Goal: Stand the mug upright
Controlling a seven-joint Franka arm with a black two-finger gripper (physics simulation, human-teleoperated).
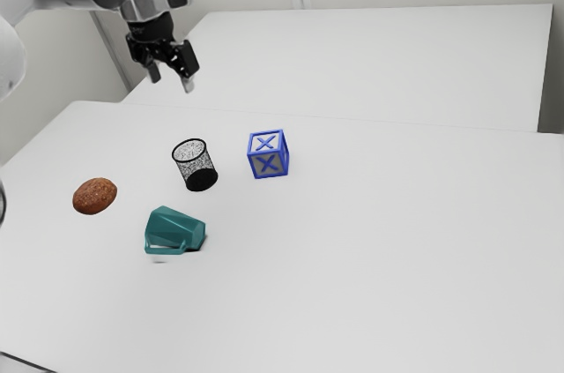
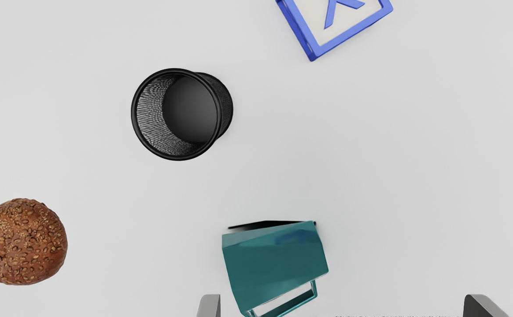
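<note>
Two blue X marks (image 1: 267,163) on block (image 1: 268,153); teal mug (image 2: 274,257) lying sideways.

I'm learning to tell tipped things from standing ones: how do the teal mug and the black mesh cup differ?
The teal mug lies on its side, while the black mesh cup stands on its base, mouth up. The mug has flat-faced, solid-looking walls; the mesh cup is round with see-through walls. The mug has a handle; the mesh cup has none. Both rest on the white table.
</note>
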